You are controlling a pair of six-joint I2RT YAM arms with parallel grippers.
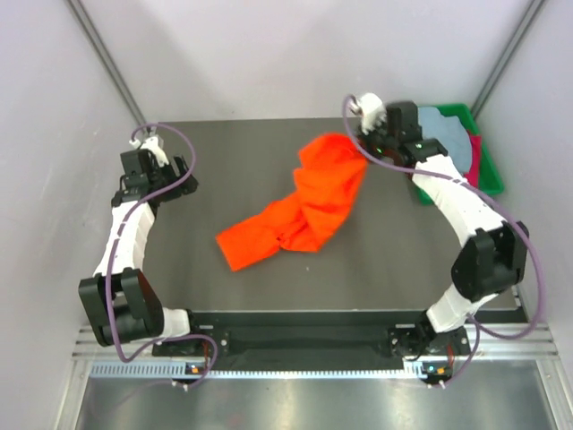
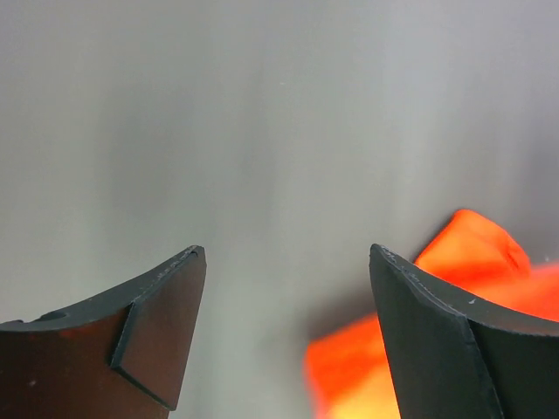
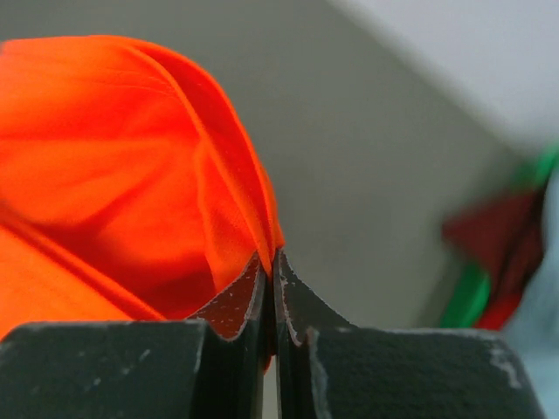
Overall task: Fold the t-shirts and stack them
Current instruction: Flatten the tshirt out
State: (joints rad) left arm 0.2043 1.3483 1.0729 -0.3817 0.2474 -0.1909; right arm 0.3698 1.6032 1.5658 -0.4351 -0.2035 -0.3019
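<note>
Pinching just a thin edge of the crumpled bright orange cloth t-shirt [image 1: 300, 210] lying mid-way across the dark grey tabletop [image 1: 224, 152], the right gripper [image 3: 271, 262] may lose it if pulled (the left gripper [image 2: 286, 262] gapes wide and empty, well apart).

Orange t-shirt [image 1: 309, 202], green tray [image 1: 491, 175], grey table [image 1: 233, 170]

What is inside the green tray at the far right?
In the green tray, a pale grey-blue t-shirt lies on top, dark red cloth showing beneath its right edge. The right arm covers its left part; anything there is hidden.
</note>
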